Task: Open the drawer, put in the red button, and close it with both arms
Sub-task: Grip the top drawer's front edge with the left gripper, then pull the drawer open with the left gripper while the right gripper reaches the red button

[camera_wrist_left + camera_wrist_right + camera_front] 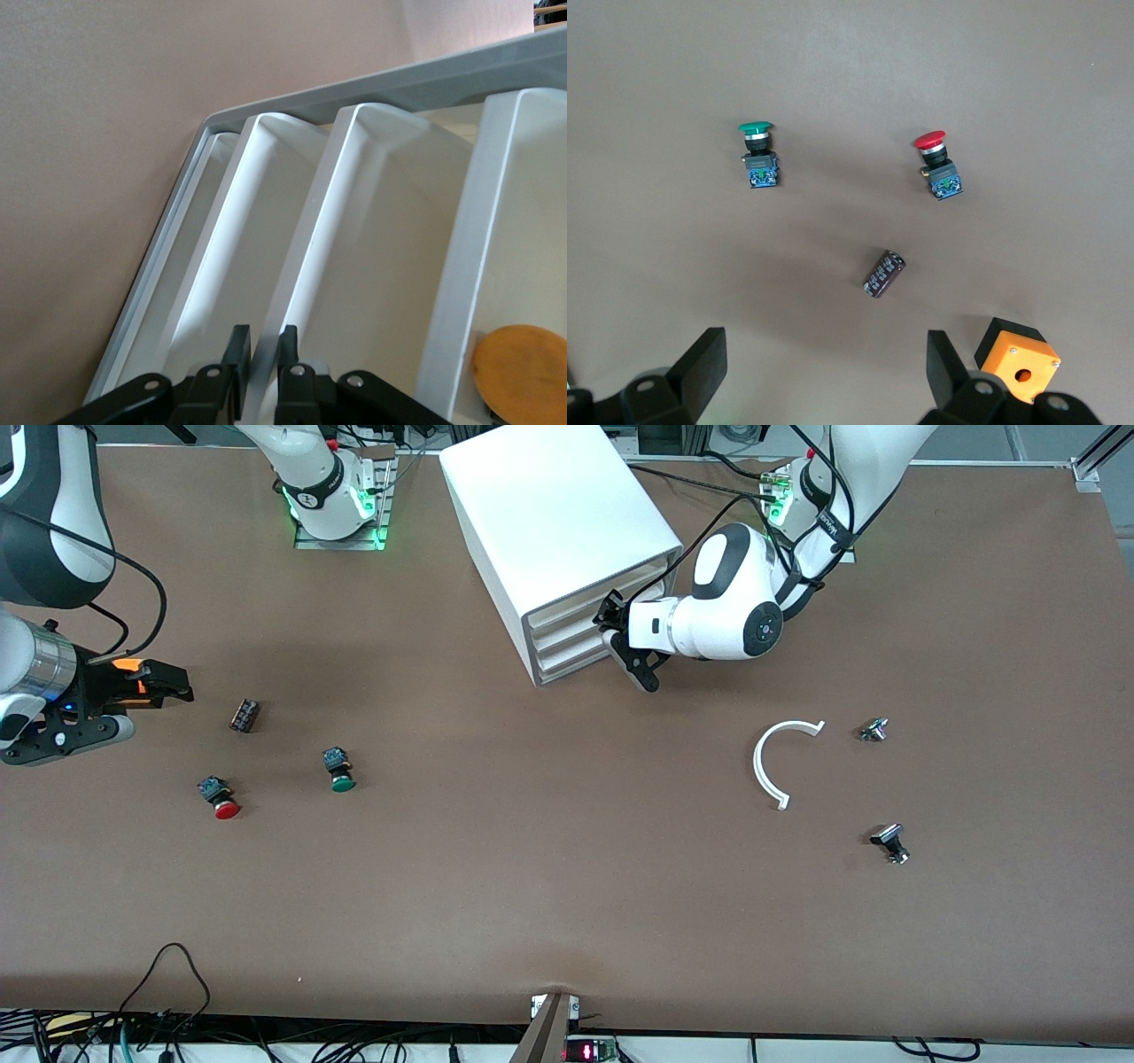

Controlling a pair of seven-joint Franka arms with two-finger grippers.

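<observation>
1. The white drawer cabinet (pixel 554 531) stands on the counter (pixel 567 903) between my two arm bases, its stack of drawers all pushed in. It looks boxy and fairly light, so I judge a sharp pull could drag the whole unit rather than slide a tray.

2. The drawer (pixel 292 257) I am working on is a shallow white plastic tray with a sloped front lip. My left tool (pixel 631 646) is at the cabinet's front with its fingers (pixel 237 354) clamped together on that thin lip. The plastic seems stiff but slick and thin, so I expect the lip is the only sound hold and the pull should run straight out.

3. My right tool (pixel 159 682) waits spread wide over the counter at the right arm's end, above a dark striped cylinder (pixel 884 273) and an orange box (pixel 1017 361).

4. The red button (pixel 221 797) lies on its side, nearer the front camera than that cylinder, well apart from the green button (pixel 338 771). It looks small, light and hard; the round cap would likely slip, so I would pinch the squarer dark body.
</observation>
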